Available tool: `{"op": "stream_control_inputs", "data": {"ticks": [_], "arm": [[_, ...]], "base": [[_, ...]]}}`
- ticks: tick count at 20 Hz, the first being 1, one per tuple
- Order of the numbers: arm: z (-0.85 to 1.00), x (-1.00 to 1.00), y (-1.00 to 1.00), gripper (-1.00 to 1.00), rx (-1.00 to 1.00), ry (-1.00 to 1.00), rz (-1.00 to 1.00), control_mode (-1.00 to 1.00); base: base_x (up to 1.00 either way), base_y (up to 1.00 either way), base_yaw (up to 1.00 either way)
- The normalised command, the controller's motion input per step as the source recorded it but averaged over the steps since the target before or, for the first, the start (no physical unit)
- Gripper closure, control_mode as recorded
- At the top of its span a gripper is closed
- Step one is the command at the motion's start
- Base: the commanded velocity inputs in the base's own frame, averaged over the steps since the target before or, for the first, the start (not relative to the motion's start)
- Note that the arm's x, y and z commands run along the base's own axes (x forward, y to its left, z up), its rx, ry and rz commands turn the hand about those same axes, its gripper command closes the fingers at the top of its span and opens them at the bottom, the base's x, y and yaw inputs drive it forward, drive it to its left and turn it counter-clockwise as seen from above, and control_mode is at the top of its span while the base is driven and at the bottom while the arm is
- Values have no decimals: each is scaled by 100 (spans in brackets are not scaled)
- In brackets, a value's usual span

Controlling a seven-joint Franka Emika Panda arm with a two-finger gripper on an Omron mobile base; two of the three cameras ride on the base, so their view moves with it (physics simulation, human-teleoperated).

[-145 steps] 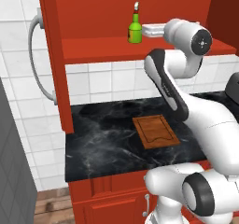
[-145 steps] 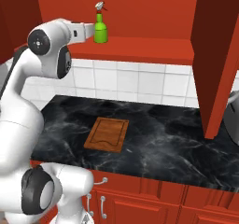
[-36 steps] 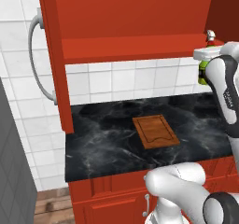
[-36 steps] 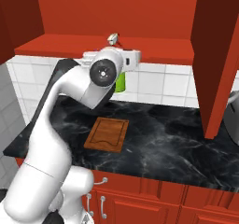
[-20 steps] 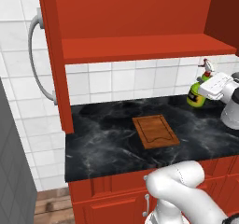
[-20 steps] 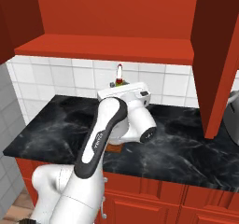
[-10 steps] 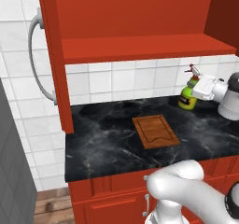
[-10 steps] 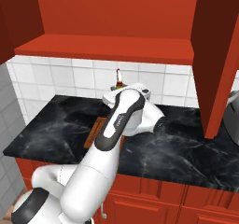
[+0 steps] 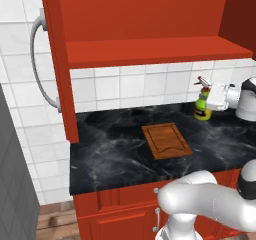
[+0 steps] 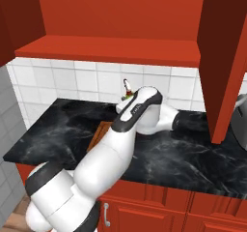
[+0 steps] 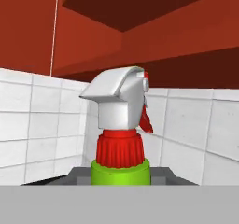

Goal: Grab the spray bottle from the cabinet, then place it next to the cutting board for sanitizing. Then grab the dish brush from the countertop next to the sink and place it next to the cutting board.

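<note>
My gripper is shut on the spray bottle, a green bottle with a yellow band and a white-and-red trigger head. It holds the bottle upright, low over the black countertop, behind and to the right of the brown cutting board. I cannot tell whether its base touches the slab. In the hand view the spray bottle's head stands close in front, above its red collar. My arm hides most of the bottle and cutting board in the right base view. The dish brush and sink are out of view.
The red cabinet hangs open above the counter, its door with the curved grey handle swung out at the left. Its other door juts out at the right. A grey rounded object sits at the right edge.
The gripper has carried the spray bottle a little left and lower towards the countertop, closer to the cutting board. Earlier it lifted the bottle off the cabinet shelf.
</note>
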Motion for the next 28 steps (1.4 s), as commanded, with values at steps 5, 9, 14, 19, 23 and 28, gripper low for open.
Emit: {"op": "stream_control_inputs", "data": {"ticks": [5,9,14,19,23,28], "arm": [[-57,23,-19,100,3,-23,12,-100],[-23,16,-14,100,0,0,9,-100],[-31,19,0,100,-6,8,0,-100],[-27,27,-1,100,-3,12,0,-100],[-31,41,-7,100,0,5,5,-100],[-30,40,-7,100,0,0,5,-100]], "base": [[0,0,0],[0,0,0],[0,0,0],[0,0,0],[0,0,0],[0,0,0]]}}
